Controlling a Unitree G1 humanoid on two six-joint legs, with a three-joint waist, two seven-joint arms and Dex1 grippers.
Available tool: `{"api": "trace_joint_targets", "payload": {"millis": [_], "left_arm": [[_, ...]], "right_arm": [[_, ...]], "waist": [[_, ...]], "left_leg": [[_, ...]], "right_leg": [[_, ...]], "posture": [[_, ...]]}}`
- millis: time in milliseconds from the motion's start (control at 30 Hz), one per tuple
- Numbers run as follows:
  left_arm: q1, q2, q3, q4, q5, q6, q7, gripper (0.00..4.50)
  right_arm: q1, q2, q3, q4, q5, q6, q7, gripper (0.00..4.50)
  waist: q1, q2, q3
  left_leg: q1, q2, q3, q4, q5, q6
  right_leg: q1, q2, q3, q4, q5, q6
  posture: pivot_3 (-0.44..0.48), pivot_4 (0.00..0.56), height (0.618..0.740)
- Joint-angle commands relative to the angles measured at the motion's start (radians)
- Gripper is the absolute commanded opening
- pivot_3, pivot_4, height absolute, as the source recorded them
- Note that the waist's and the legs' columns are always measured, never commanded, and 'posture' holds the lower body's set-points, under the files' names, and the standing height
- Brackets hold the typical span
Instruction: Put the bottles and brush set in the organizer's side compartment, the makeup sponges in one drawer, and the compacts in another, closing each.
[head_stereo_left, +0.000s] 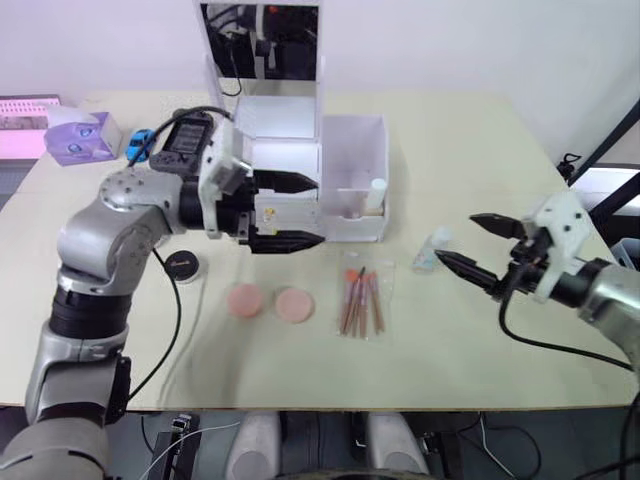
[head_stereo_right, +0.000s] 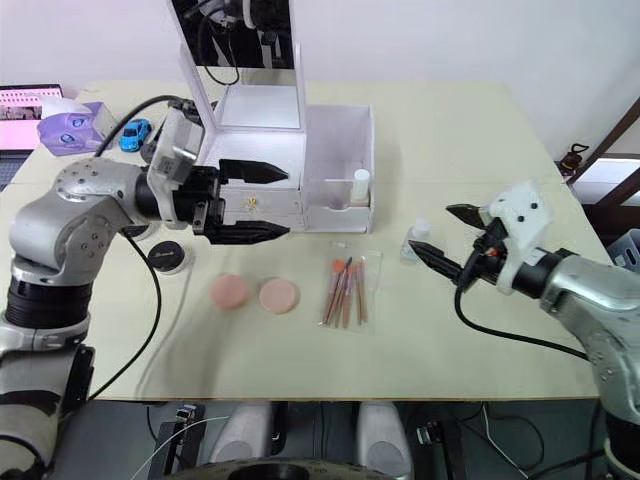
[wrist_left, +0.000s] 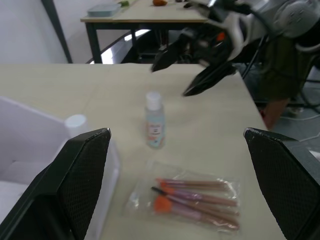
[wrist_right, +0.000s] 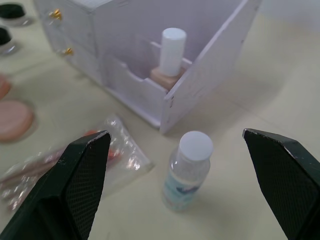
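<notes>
The right hand (head_stereo_right: 447, 238) is held with its fingers spread wide and nothing between them, just beside a small clear bottle (head_stereo_right: 417, 240) that stands upright on the surface (head_stereo_right: 450, 330), apart from the fingertips. Just beyond that bottle the white organizer (head_stereo_right: 335, 175) is seen, and in its side compartment a second bottle with a white cap (wrist_right: 170, 56) stands upright. In front of the organizer, a bagged brush set (head_stereo_right: 345, 290) lies flat on the surface, and beside it two round pink makeup sponges (head_stereo_right: 255, 294) are set next to each other. The left hand (head_stereo_right: 270, 201) is likewise spread wide and empty, held in front of the organizer's drawers, near the gold knobs. A black compact (head_stereo_right: 169, 257) rests on the surface below the left arm. At the far left corner, a tissue box (head_stereo_right: 70, 128) and a blue toy car (head_stereo_right: 134, 134) are placed.
</notes>
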Motion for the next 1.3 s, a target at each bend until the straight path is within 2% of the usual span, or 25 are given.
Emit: {"api": "trace_joint_targets", "payload": {"millis": [33,167,267,367,833,900,967,1167,1300], "left_arm": [[-0.001,-0.009,0.019,-0.044,-0.028,0.028,0.056,4.5],[0.009,0.0,0.02,-0.066,-0.045,0.045,0.069,4.5],[0.01,0.004,0.019,-0.07,-0.045,0.045,0.078,4.5],[0.006,0.008,0.021,-0.067,-0.041,0.042,0.088,4.5],[0.009,0.003,0.017,-0.042,-0.029,0.011,0.104,4.5],[0.01,-0.006,0.019,-0.034,-0.033,0.009,0.109,4.5],[0.01,-0.009,0.011,-0.029,-0.027,0.001,0.106,4.5],[0.009,-0.016,0.006,-0.017,-0.017,-0.01,0.106,4.5],[0.021,-0.003,0.026,-0.003,-0.014,-0.013,0.111,4.5]], "right_arm": [[-0.022,0.05,0.05,0.026,-0.056,-0.037,-0.058,4.48],[-0.05,0.078,0.088,0.042,-0.097,-0.052,-0.088,4.48],[-0.075,0.088,0.111,0.055,-0.114,-0.055,-0.095,3.57],[-0.085,0.088,0.116,0.079,-0.13,-0.065,-0.093,2.12],[-0.06,0.103,0.092,0.123,-0.131,-0.091,-0.057,2.12],[-0.059,0.105,0.085,0.125,-0.121,-0.085,-0.049,1.55],[-0.057,0.105,0.084,0.126,-0.113,-0.079,-0.045,0.75],[-0.063,0.104,0.078,0.118,-0.093,-0.069,-0.041,0.69],[-0.113,0.074,0.044,0.075,-0.008,-0.012,-0.01,0.69]], "waist": [[0.001,0.0,0.0],[0.001,0.0,0.0],[0.0,0.0,0.0],[0.0,0.0,0.0],[0.001,0.0,0.0],[0.001,0.0,0.0],[0.001,0.0,0.0],[0.001,0.0,0.0],[-0.001,0.0,0.0]], "left_leg": [[0.0,0.0,0.0,0.0,0.0,0.0],[0.0,0.0,-0.001,0.001,0.0,0.0],[0.0,0.0,-0.002,0.0,0.0,0.0],[0.0,0.0,-0.003,0.0,0.0,0.0],[0.0,0.0,-0.003,0.0,0.0,0.0],[0.0,0.0,-0.003,0.0,0.0,0.0],[0.0,0.0,-0.003,0.0,0.0,0.0],[0.0,0.0,-0.003,0.0,0.0,0.0],[0.0,0.0,-0.003,0.0,0.0,0.0]], "right_leg": [[0.0,0.0,0.0,0.0,0.0,0.0],[0.0,0.001,0.0,0.001,0.0,0.0],[0.0,0.002,0.0,0.001,0.001,-0.001],[0.0,0.002,0.0,0.001,0.002,-0.003],[0.0,0.003,0.0,0.001,0.002,-0.003],[0.0,0.003,0.0,0.001,0.002,-0.003],[0.0,0.003,0.0,0.001,0.002,-0.003],[0.0,0.003,0.0,0.001,0.002,-0.003],[0.0,0.003,0.0,0.001,0.002,-0.003]], "posture": [[0.0,0.15,0.74],[0.0,0.15,0.74],[0.0,0.15,0.74],[0.0,0.15,0.74],[0.0,0.15,0.74],[0.0,0.15,0.74],[0.0,0.15,0.74],[0.0,0.15,0.74],[0.0,0.15,0.74]]}}
